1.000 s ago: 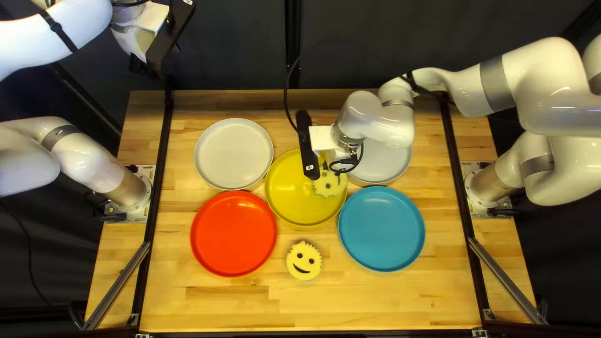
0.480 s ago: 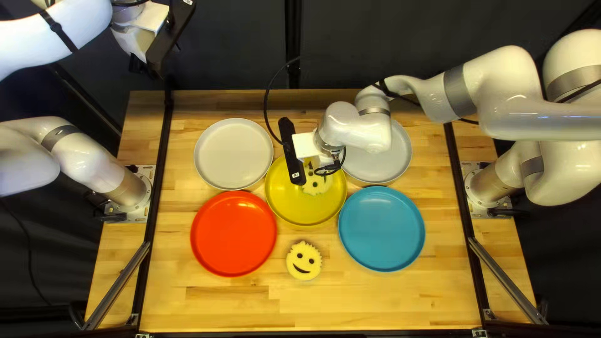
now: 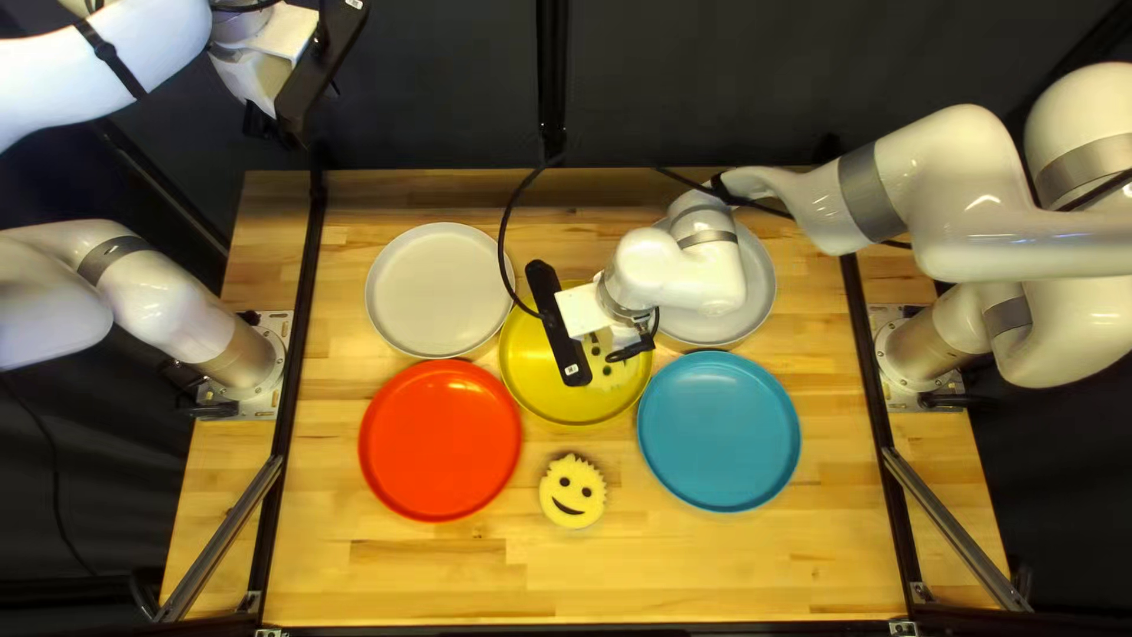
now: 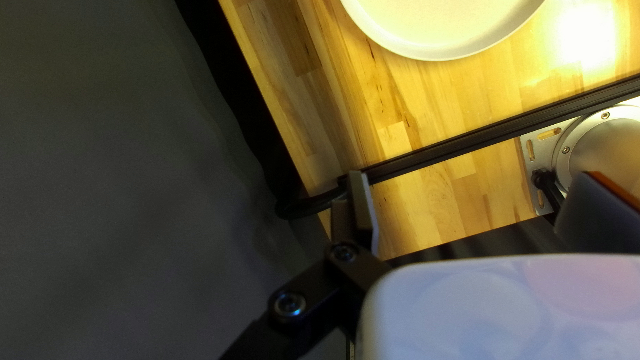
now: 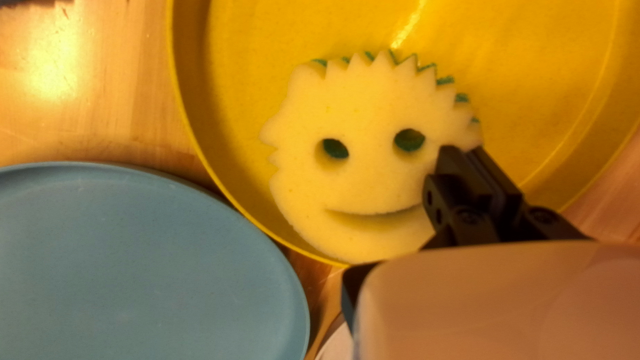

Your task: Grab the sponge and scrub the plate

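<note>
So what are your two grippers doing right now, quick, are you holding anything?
Left gripper: open, holding nothing.
Right gripper: closed on the smiley sponge in the yellow plate.

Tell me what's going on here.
My right hand is at the edge of a sponge over the yellow plate, apparently scrubbing it; whether it grips or just presses is unclear. My left hand hangs open and empty. A second sponge lies on the table, between the red plate and blue plate.
</note>
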You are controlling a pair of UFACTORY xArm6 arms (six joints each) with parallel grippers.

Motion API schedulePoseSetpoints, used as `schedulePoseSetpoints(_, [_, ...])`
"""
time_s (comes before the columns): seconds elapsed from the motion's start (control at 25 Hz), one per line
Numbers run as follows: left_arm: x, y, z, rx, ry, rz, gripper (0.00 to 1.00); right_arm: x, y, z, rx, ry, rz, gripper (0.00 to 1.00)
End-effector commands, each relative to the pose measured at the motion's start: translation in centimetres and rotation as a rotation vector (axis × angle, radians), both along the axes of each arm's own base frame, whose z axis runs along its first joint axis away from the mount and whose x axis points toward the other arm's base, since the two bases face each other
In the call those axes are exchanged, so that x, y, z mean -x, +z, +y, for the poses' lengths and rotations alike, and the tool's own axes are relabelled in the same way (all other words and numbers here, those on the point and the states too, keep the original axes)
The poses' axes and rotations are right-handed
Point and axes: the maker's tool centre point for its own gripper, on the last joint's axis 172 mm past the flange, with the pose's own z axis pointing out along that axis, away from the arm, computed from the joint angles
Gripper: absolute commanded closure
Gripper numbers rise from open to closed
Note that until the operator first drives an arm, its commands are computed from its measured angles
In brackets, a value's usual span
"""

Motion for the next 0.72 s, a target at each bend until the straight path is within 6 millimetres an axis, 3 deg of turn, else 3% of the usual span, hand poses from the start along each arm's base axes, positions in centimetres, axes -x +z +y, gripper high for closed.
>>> schedulePoseSetpoints(0.04, [0.0,0.0,0.0,0.0,0.0,0.0,0.0,0.0,0.2,-1.3,0.006,0.004,-0.001,1.0])
schedulePoseSetpoints(0.52, [0.0,0.0,0.0,0.0,0.0,0.0,0.0,-2.0,0.0,-6.6,0.012,0.009,-0.044,1.0])
schedulePoseSetpoints(0.72, [0.0,0.0,0.0,0.0,0.0,0.0,0.0,-2.5,0.3,-6.7,-0.032,-0.031,-0.045,1.0])
